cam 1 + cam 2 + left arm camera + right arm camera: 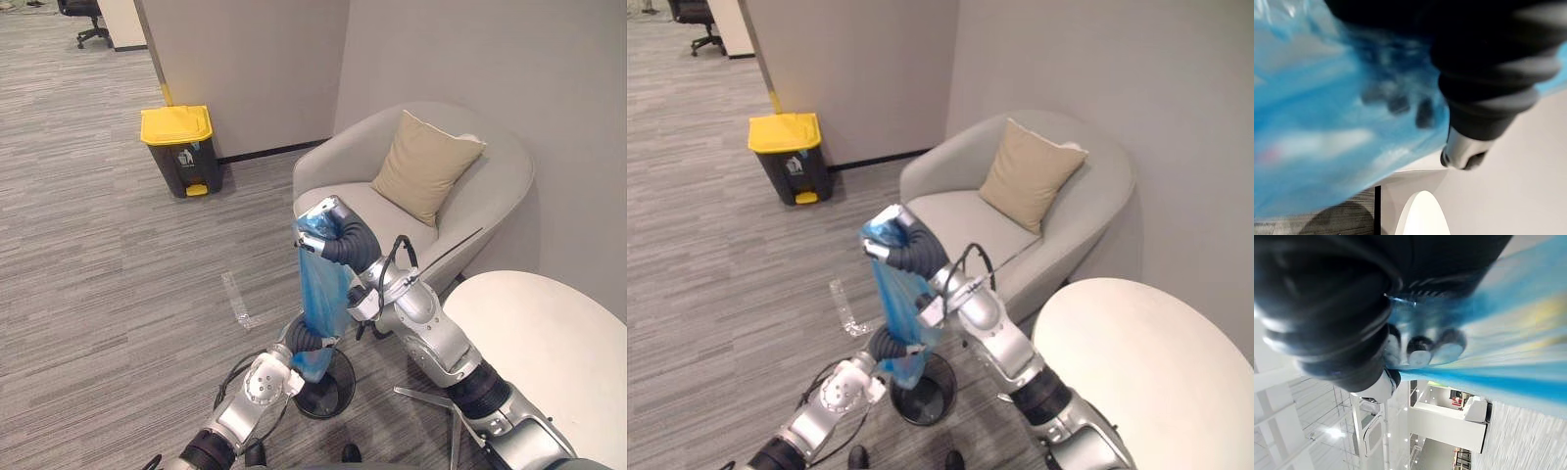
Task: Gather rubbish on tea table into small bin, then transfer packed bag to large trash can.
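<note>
Blue rubbish bag (321, 284) hangs long and limp above the small bin (345, 384). Right hand (331, 211) fingers clench its gathered top. Left hand (300, 339) meets its lower end; grip can't be told. Soft, slippery film, probably light: you hold the neck.

The right silver-grey arm (431, 333) is raised with the elbow bent. Its right hand (323, 215) is the higher of the two, with fingers (1420, 351) curled tight on the top of a translucent blue plastic bag (321, 284). The left silver-grey arm (255, 387) reaches up from below, and its left hand (297, 340) sits at the bag's lower part, dark-tipped fingers (1398, 104) curled into the film.
</note>
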You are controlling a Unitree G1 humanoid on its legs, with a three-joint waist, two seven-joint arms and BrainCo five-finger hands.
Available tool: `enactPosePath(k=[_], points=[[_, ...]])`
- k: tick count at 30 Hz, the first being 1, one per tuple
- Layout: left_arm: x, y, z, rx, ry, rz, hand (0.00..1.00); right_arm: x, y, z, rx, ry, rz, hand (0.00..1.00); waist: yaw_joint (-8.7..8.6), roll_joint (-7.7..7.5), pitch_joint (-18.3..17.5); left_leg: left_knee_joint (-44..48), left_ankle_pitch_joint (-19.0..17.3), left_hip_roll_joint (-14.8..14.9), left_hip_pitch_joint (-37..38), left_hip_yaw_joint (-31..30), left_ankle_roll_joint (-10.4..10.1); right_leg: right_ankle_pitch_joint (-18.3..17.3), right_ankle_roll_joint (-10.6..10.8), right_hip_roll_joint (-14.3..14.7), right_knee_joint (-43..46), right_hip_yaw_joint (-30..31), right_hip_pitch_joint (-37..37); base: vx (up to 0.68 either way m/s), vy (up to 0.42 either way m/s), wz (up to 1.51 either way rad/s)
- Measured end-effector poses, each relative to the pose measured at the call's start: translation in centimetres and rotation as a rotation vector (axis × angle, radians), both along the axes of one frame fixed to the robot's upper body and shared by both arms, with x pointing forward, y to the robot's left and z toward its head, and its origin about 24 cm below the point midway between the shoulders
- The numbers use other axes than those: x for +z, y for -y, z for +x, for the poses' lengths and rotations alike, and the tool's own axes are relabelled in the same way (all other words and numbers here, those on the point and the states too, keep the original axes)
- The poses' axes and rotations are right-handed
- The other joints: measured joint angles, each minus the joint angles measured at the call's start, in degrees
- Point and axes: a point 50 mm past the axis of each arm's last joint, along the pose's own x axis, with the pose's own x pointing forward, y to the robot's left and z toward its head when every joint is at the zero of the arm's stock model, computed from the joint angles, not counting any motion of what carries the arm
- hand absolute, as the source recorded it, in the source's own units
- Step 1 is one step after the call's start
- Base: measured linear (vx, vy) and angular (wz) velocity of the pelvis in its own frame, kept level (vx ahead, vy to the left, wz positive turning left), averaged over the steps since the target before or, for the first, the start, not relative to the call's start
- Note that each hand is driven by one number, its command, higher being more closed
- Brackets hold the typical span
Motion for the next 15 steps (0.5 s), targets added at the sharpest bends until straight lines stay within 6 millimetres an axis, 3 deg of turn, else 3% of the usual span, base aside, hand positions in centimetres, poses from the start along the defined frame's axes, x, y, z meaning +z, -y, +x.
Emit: enactPosePath(k=[1,2,6,10,15], points=[[-0.1,-0.2,0.0,0.012,-0.005,-0.004,1.0,-0.4,0.1,-0.1,-0.01,-0.011,-0.008,1.0,-0.01,0.0,0.0,0.0,0.0,0.0,0.1,0.1,0.0,0.0,0.0,0.0,0.0,0.1,0.0,0.01,-0.006,-0.05],[-0.2,-0.7,0.0,0.042,-0.015,-0.014,1.0,-1.2,0.4,-0.3,-0.025,-0.029,-0.025,0.0,-0.02,0.0,0.0,0.0,0.0,0.0,0.2,0.2,0.0,0.0,0.0,0.0,0.0,0.2,0.0,0.0,-0.006,-0.04],[-0.4,-2.0,0.0,0.112,-0.033,-0.023,1.0,-4.5,1.8,-0.9,-0.123,-0.104,-0.111,0.0,-0.07,0.05,0.1,0.0,-0.2,0.0,0.8,0.0,-0.2,-0.5,0.5,-0.1,0.0,0.0,0.8,0.0,-0.001,0.02],[1.2,-2.4,0.2,0.171,0.021,-0.091,1.0,-7.0,2.4,-2.2,-0.18,-0.138,-0.217,0.0,-0.06,0.08,0.1,0.0,-0.8,-0.1,0.7,-0.4,-0.4,-1.2,0.1,-0.1,0.1,-0.5,0.8,-0.01,0.001,0.04],[2.0,-3.2,-0.6,0.241,0.045,-0.159,1.0,-8.2,3.1,-2.8,-0.307,-0.084,-0.351,0.0,-0.01,0.2,0.2,0.0,-0.8,-0.3,0.8,-0.5,-0.4,-1.4,0.2,-0.2,0.4,-0.6,0.8,0.0,0.0,0.0]])
